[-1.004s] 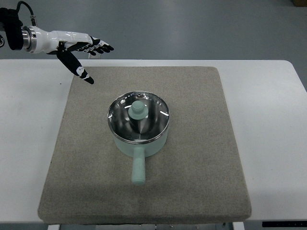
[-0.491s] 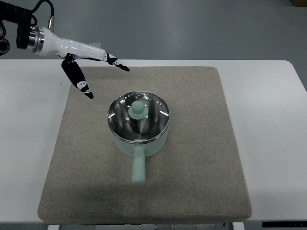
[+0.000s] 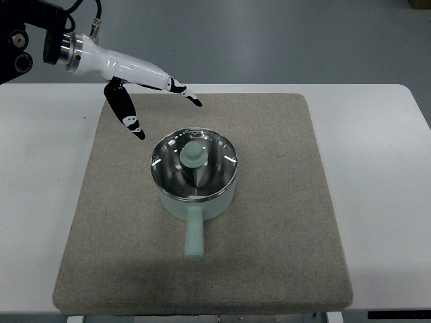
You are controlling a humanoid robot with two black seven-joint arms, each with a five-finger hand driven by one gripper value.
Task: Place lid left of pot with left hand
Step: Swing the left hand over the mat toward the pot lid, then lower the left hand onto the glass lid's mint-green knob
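In the upper left of the frame the left hand [image 3: 145, 91] reaches in over the far left corner of the grey mat [image 3: 283, 222], its fingers [image 3: 180, 91] stretched out straight and its thumb [image 3: 128, 114] spread wide downward, holding nothing. The glass lid [image 3: 194, 165] with its pale green knob [image 3: 193, 154] sits on the mint-green pot [image 3: 202, 202] at the middle of the frame, the pot's handle [image 3: 194, 239] pointing toward the bottom edge. The thumb tip is near the lid's upper left rim but apart from it, and the mat lies on a white table [image 3: 384, 195].
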